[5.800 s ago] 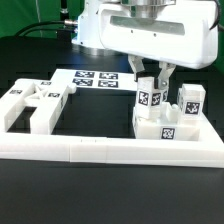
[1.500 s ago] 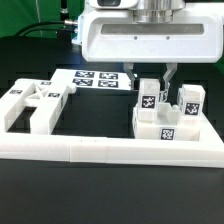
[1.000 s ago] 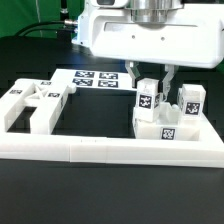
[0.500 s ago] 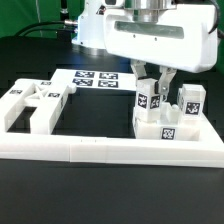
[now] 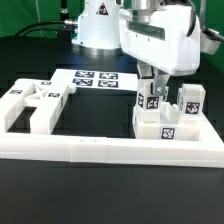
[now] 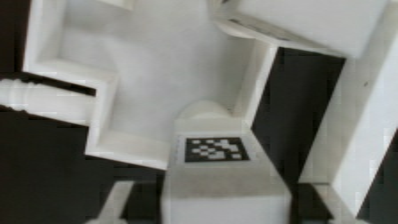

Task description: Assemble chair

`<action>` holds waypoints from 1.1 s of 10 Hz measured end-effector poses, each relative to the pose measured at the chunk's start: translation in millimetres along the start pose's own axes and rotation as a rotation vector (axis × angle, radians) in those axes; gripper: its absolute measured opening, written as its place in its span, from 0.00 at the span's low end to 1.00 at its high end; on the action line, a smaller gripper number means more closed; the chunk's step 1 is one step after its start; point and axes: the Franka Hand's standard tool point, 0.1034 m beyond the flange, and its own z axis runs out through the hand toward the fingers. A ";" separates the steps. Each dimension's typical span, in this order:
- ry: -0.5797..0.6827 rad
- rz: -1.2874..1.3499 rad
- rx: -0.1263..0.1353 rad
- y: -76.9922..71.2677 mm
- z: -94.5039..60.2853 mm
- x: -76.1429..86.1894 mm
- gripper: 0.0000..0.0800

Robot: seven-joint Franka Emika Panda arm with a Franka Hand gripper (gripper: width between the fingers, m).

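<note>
A white slab (image 5: pixel 148 128) of the chair lies at the exterior view's right with two upright tagged posts on it. My gripper (image 5: pixel 153 89) is shut on the nearer post (image 5: pixel 152 105), fingers down either side of its top. The other post (image 5: pixel 190 102) stands free beside it. In the wrist view the held post (image 6: pixel 217 150) runs between the fingers (image 6: pixel 128 203) of my gripper (image 6: pixel 222 208), its tag facing the camera, with the white slab (image 6: pixel 107 70) beyond it.
More white chair parts (image 5: pixel 28 105) lie at the exterior view's left. The long L-shaped border rail (image 5: pixel 100 150) runs along the front. The marker board (image 5: pixel 95 78) lies at the back, with the arm's base (image 5: pixel 97 25) behind it.
The hand has turned about its upright axis while staying shut on the post, so its broad face now points another way. The post stands in the same place.
</note>
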 end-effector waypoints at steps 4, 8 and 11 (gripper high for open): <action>-0.006 -0.058 0.002 0.2 0.4 0.3 0.78; -0.005 -0.316 0.003 0.3 0.6 0.2 0.81; -0.006 -0.601 -0.004 -0.2 -0.4 1.9 0.81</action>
